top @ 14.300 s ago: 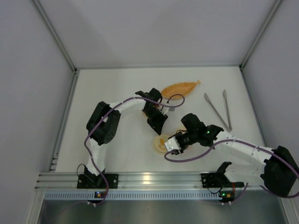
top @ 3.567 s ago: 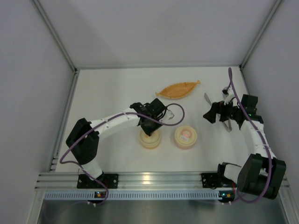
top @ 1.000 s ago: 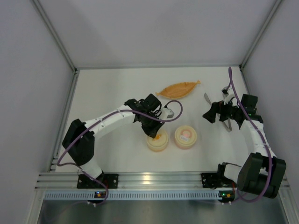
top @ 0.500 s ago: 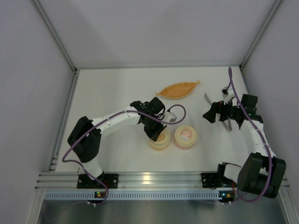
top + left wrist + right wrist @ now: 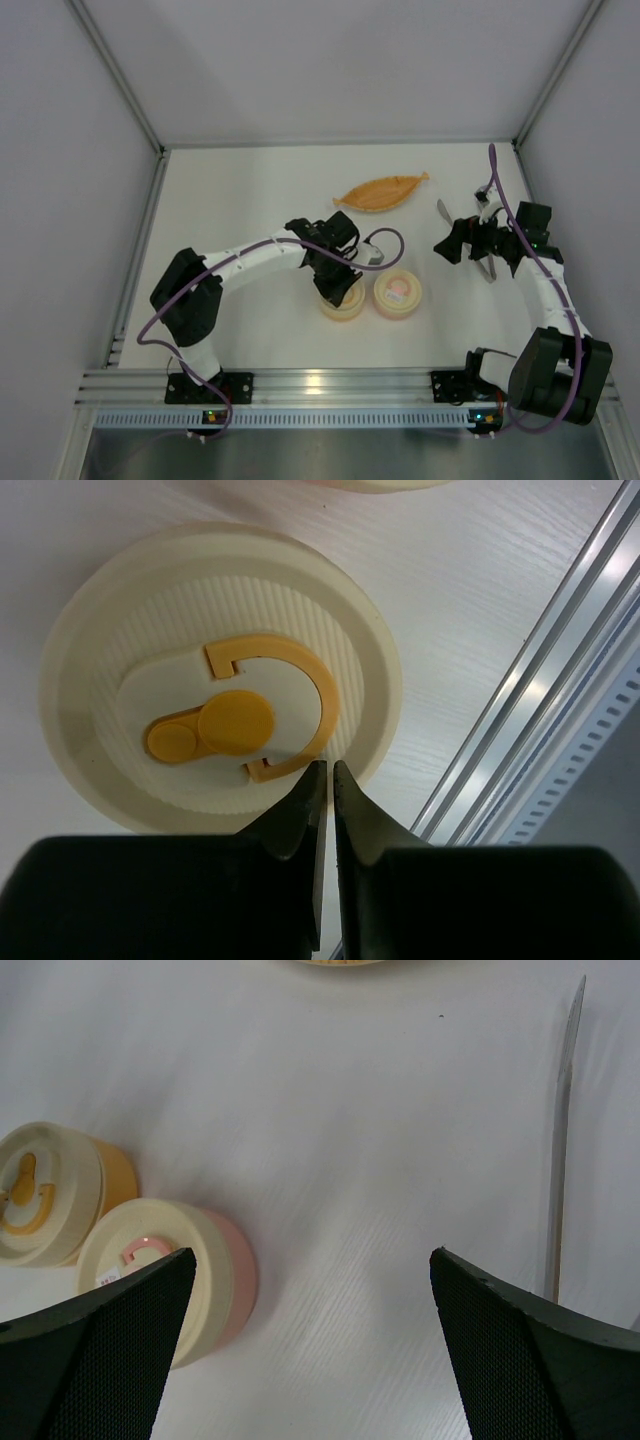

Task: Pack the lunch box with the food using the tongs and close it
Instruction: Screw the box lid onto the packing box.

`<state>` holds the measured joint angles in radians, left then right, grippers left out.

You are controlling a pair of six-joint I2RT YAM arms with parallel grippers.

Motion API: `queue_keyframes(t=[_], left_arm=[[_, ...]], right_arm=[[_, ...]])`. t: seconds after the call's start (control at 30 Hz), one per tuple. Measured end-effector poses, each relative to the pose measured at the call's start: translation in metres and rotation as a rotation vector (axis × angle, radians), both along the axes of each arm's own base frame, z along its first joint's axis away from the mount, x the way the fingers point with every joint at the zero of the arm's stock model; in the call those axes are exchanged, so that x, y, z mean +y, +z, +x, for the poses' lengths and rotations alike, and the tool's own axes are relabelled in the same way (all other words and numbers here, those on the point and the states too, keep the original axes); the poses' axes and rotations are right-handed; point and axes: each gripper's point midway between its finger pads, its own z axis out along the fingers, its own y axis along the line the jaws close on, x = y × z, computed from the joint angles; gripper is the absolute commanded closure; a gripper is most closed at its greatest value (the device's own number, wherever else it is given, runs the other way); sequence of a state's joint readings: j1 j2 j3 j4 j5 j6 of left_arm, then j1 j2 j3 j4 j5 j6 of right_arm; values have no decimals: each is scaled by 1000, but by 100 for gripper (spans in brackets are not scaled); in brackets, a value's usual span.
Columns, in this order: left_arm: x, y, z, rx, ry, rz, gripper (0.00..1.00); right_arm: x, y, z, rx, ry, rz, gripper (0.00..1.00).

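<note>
The label [image 5: 108,1278] on the pink tub [image 5: 165,1260] is unreadably small.

Ribbed matt cream plastic lid [image 5: 222,680], shiny bare-metal tongs [image 5: 565,1140], faintly wood-grained white tabletop [image 5: 380,1160].

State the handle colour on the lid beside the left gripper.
Yellow-orange handle, clearest in the left wrist view.

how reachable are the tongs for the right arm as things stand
Probably yes. The right gripper hangs open right above the tongs, one slim silver arm showing just past its fingers on bare table; nothing lies on them, and the lidded containers sit well aside.
</note>
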<state>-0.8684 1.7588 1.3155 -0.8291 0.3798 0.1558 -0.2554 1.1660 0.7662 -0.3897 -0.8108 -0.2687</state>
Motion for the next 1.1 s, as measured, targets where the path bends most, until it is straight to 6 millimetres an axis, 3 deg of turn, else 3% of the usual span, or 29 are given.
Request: queue_keyframes(t=[0.2, 0.57, 1.1], left_arm=[[-12, 6, -3, -29, -29, -21, 87], [-28, -2, 0, -102, -15, 3, 87], [-33, -6, 1, -117, 1, -9, 88]], right_arm=[[0, 0, 0, 0, 0, 0, 1], [0, 0, 0, 0, 0, 0, 1], [0, 0, 0, 0, 1, -1, 1]])
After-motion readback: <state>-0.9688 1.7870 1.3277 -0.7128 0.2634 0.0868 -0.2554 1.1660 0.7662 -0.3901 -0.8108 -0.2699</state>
